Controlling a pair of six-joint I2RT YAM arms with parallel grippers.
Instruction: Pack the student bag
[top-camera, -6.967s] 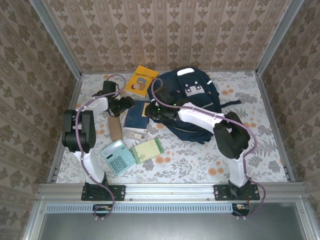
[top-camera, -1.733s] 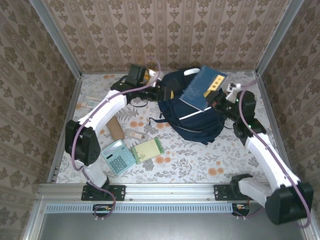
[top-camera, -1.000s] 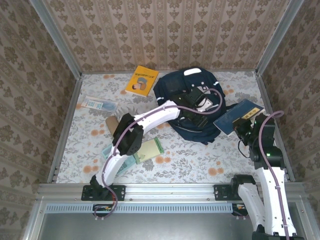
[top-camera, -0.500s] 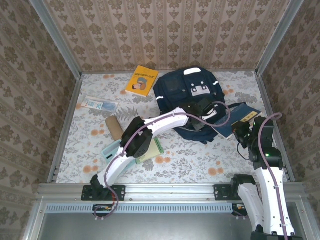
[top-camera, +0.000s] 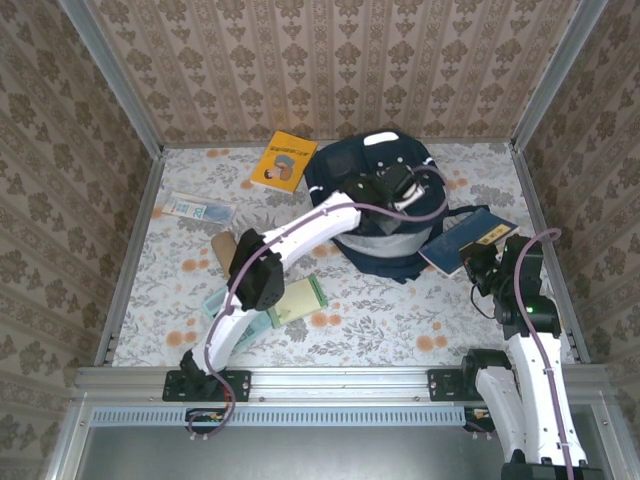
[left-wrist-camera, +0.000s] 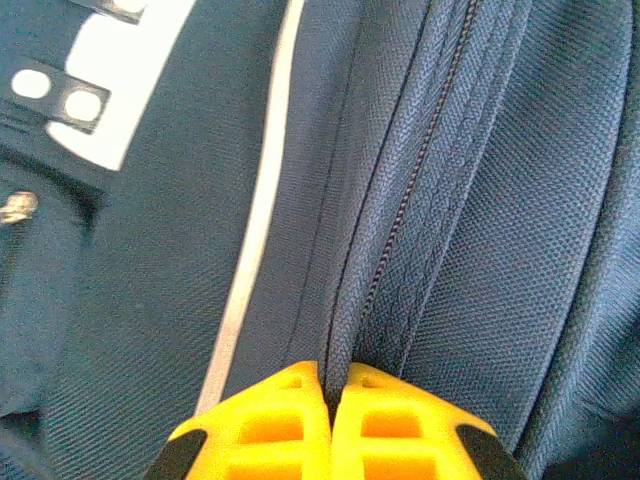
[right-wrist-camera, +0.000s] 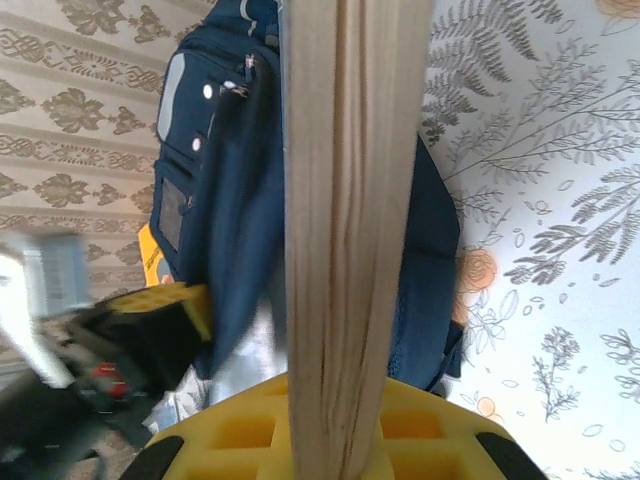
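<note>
where: student bag (top-camera: 345, 178) at table (top-camera: 380, 320) far edge, right of middle | left gripper (left-wrist-camera: 331, 395) pinches its zip seam (left-wrist-camera: 400, 250) | right gripper (right-wrist-camera: 335, 440) clamps blue book (right-wrist-camera: 345, 200) | risk: seam may slip, mouth closes, book jams on rim

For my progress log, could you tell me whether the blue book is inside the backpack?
Out: right gripper holds the book beside the backpack.
</note>
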